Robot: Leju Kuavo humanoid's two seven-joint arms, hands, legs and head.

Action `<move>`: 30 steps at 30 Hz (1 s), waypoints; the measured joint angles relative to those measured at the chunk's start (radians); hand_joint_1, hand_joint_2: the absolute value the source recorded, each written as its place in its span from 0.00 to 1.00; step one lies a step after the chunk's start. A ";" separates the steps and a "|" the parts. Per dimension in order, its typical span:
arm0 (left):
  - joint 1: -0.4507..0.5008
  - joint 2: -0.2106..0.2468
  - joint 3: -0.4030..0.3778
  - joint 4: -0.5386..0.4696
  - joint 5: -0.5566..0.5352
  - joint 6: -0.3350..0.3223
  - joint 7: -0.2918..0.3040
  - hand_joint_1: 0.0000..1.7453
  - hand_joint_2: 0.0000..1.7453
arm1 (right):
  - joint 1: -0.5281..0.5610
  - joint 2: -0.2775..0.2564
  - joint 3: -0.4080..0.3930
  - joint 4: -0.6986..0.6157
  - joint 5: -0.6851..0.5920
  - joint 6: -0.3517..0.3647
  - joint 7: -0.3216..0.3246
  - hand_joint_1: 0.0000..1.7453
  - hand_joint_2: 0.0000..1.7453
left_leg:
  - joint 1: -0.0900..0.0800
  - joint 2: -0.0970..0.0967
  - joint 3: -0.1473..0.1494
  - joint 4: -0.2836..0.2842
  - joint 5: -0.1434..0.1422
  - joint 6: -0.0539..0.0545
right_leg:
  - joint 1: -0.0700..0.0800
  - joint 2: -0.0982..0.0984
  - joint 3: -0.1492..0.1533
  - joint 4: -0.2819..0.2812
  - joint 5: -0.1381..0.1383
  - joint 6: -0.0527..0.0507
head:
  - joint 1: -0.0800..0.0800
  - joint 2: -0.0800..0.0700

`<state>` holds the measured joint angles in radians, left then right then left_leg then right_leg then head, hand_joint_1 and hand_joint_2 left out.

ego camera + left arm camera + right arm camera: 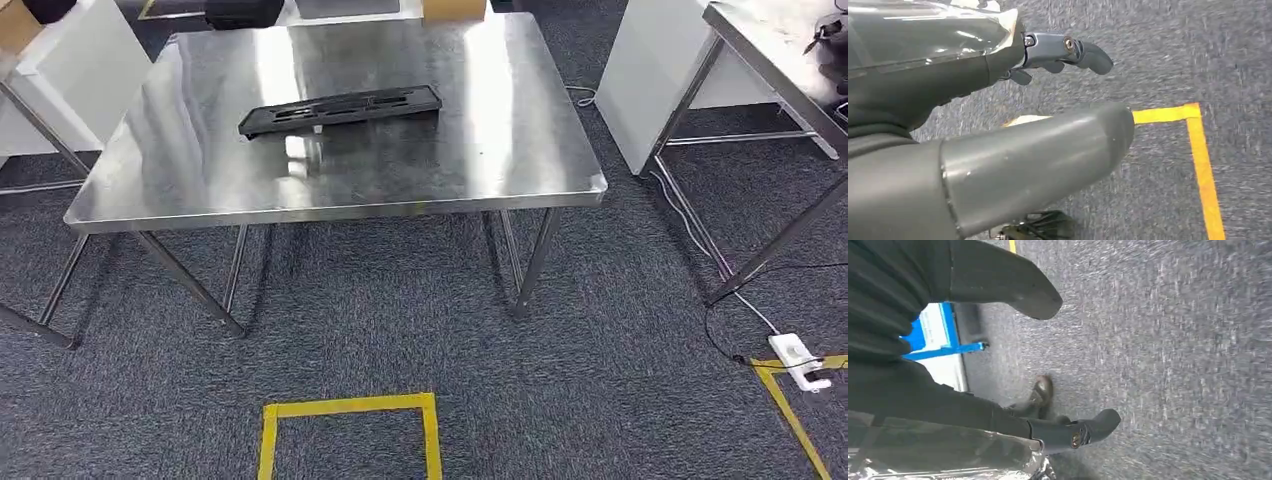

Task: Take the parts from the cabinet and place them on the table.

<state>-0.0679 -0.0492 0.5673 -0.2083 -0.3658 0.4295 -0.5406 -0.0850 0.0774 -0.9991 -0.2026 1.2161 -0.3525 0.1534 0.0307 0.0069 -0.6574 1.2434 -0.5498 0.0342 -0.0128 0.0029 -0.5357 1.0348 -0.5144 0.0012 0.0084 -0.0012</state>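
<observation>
One black part (pixel 340 108) lies on the steel table (pixel 520 150); grey carpet (pixel 600 380) below; both hands' fingers spread, holding nothing.

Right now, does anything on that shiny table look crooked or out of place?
Slightly. The black part lies flat on the steel table, skewed against the table's edges. Nothing looks spilled or broken.

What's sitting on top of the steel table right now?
One long black part lies flat on the steel table, near the centre. Boxes and dark items at the far edge are cut off by the frame, so whether they rest on the table cannot be told.
</observation>
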 joint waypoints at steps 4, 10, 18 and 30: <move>-0.001 0.007 0.000 -0.001 -0.001 0.002 -0.001 0.00 0.00 | -0.003 0.006 0.000 0.002 0.000 0.000 0.000 0.00 1.00 | -0.032 -0.008 0.106 -0.187 0.045 0.063 | -0.006 0.000 -0.003 -0.004 0.008 0.010 | 0.008 0.000; -0.005 0.008 0.000 -0.001 0.000 0.002 -0.001 0.00 0.00 | -0.006 0.009 0.000 0.003 0.001 0.001 0.000 0.00 1.00 | -0.033 0.000 0.146 -0.295 0.097 0.064 | -0.001 -0.001 -0.049 0.073 -0.037 0.021 | 0.006 0.000; -0.003 -0.001 0.000 -0.001 -0.001 0.003 -0.001 0.00 0.00 | -0.005 -0.005 -0.001 0.003 0.004 0.005 0.001 0.00 1.00 | -0.031 0.002 0.116 -0.248 0.079 0.016 | -0.016 -0.002 0.005 -0.012 0.003 0.064 | 0.008 0.000; -0.003 0.000 0.000 -0.001 -0.003 0.005 -0.006 0.00 0.00 | -0.001 -0.008 -0.001 0.003 0.013 0.016 0.009 0.00 1.00 | -0.012 0.000 -0.006 0.023 -0.036 -0.027 | -0.022 -0.001 -0.005 -0.021 0.026 0.009 | -0.001 0.000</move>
<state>-0.0708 -0.0496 0.5676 -0.2090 -0.3685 0.4345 -0.5463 -0.0864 0.0698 -1.0002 -0.1999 1.2291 -0.3368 0.1625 0.0191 0.0069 -0.6629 1.2662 -0.5854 0.0073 -0.0348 0.0023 -0.5407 1.0139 -0.4885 0.0106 0.0072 -0.0011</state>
